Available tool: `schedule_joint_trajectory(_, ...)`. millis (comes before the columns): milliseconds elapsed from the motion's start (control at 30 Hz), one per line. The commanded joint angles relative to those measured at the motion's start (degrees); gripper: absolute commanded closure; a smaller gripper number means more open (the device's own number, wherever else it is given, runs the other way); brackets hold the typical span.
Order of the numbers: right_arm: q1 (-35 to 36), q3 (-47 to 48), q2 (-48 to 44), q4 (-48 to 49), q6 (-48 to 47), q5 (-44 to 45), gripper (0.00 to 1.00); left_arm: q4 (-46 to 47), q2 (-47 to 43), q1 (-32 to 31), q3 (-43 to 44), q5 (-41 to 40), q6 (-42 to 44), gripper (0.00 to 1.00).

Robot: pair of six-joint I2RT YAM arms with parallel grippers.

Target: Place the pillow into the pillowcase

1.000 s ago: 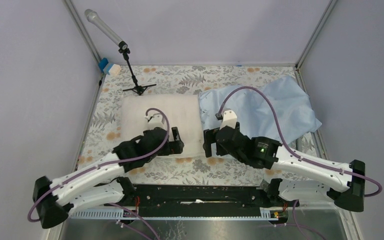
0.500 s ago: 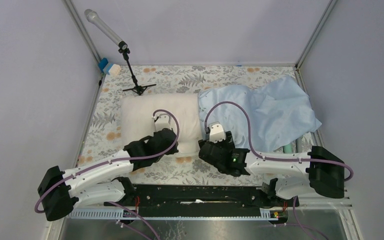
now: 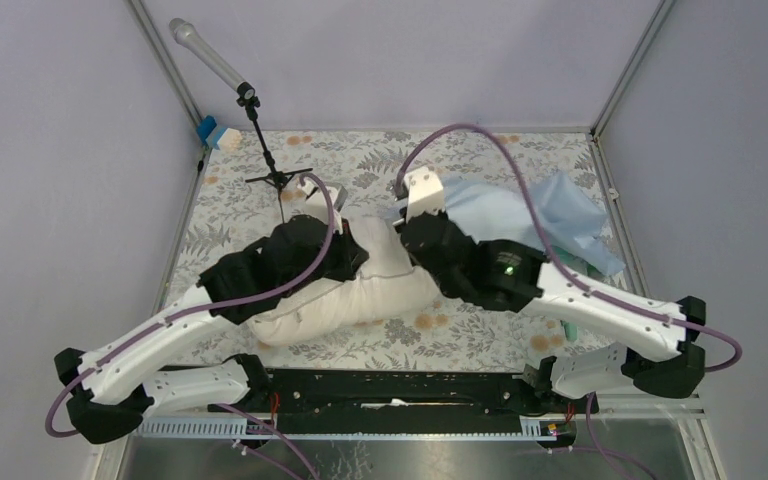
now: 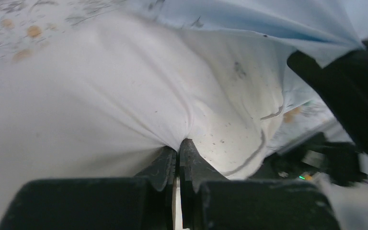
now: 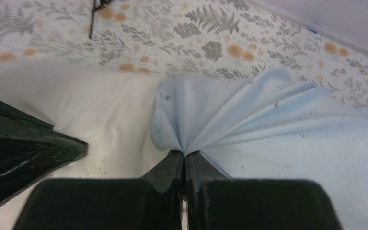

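Note:
The cream pillow lies bunched and tilted at the table's middle, its right end lifted. My left gripper is shut on a pinch of the pillow fabric; in the top view the left gripper sits over the pillow's upper middle part. The light-blue pillowcase lies rumpled at the right, partly under the right arm. My right gripper is shut on a gathered fold at the edge of the pillowcase, right beside the pillow. In the top view the right gripper is close to the left one.
A microphone on a small black tripod stands at the back left. A blue and white block sits in the back left corner. The grey floral tablecloth covers the table, and metal frame posts edge it.
Both grippers have shut, the left on the pillow, the right on the pillowcase edge. Both arms moved away from the bases and lifted, dragging the pillow askew and bunching the pillowcase.

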Motion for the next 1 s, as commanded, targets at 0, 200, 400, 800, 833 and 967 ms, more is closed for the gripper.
schedule_joint_trajectory(0, 0.9, 18.8, -2.5, -7.5, -4.8, -9.2, 1.00, 3.8, -0.6, -2.0, 12.4, 10.0, -2.8, 1.00)
schedule_joint_trajectory(200, -4.3, 31.5, 4.1, -11.6, -6.8, -20.1, 1.00, 8.5, 1.1, -1.8, 13.3, 11.7, -13.2, 1.00)
schedule_joint_trajectory(400, -21.1, 22.9, 14.8, -4.0, -2.0, -46.1, 1.00, 22.0, 2.7, 18.3, -3.0, 31.5, -22.0, 1.00)
schedule_joint_trajectory(800, -25.1, 46.3, 34.5, -8.2, -2.1, -41.2, 0.30, 25.0, 21.6, 38.6, -7.1, 32.0, -5.7, 1.00)
schedule_joint_trajectory(833, -25.1, 49.3, 34.6, -9.5, -2.9, -39.5, 0.25, 24.4, 22.1, 38.9, -6.3, 30.7, -4.9, 1.00)
schedule_joint_trajectory(967, -25.2, 53.4, 32.4, -12.2, -6.1, -32.5, 0.15, 21.7, 23.9, 41.5, -1.6, 29.7, -2.0, 0.99)
